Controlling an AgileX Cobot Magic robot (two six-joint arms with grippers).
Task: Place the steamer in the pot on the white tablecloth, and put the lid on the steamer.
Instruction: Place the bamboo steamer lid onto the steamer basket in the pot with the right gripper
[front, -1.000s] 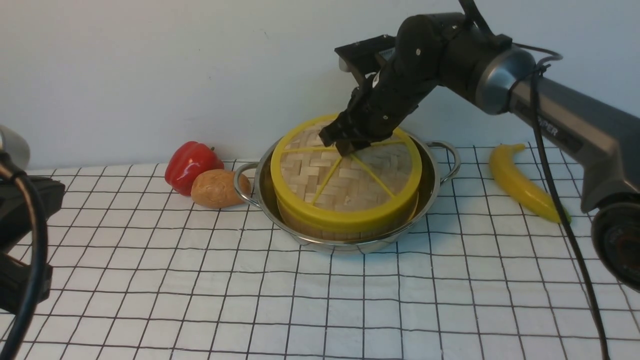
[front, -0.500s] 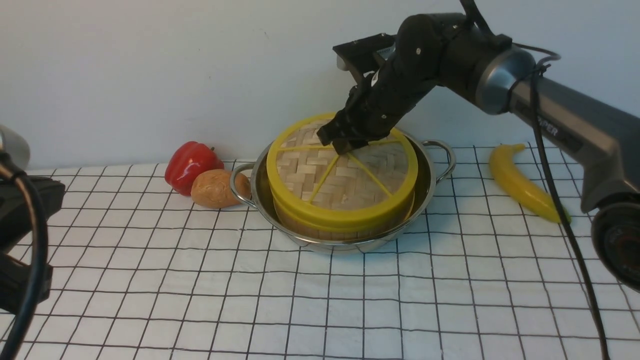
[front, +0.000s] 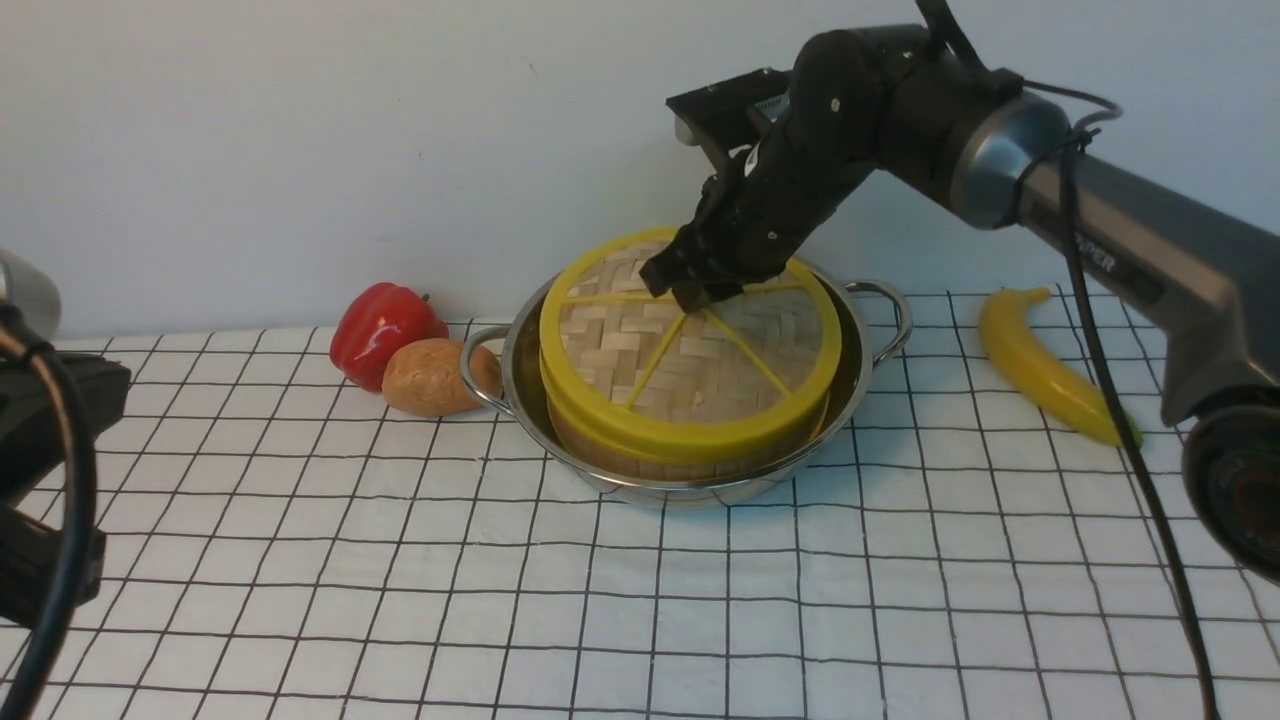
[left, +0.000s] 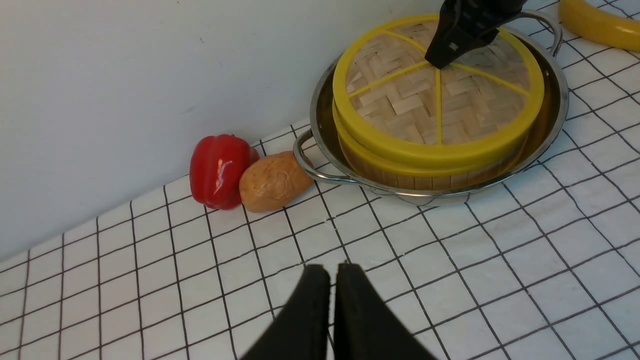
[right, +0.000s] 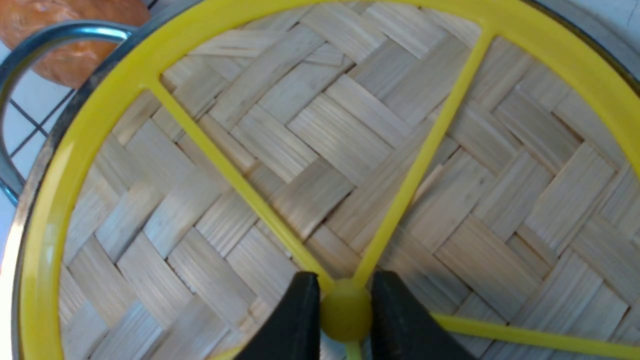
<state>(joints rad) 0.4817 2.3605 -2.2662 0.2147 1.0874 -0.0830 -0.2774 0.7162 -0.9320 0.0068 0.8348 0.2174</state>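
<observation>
The yellow hub of the flat woven-bamboo, yellow-rimmed lid (front: 690, 360) is pinched by the right end effector (right: 345, 312). The lid is laid roughly level on the round bamboo steamer (left: 425, 179), seated in the shiny steel pot (front: 858, 370), handles left and right, on the white black-gridded tablecloth (front: 600, 600) by a pale wall (front: 300, 150). The left end effector (left: 332, 280) is pressed together.

White tablecloth (front: 600, 600) carries the pot (front: 700, 492) at the back, pepper (front: 383, 330) touching potato (front: 432, 377) left, banana (front: 1040, 365) right.
</observation>
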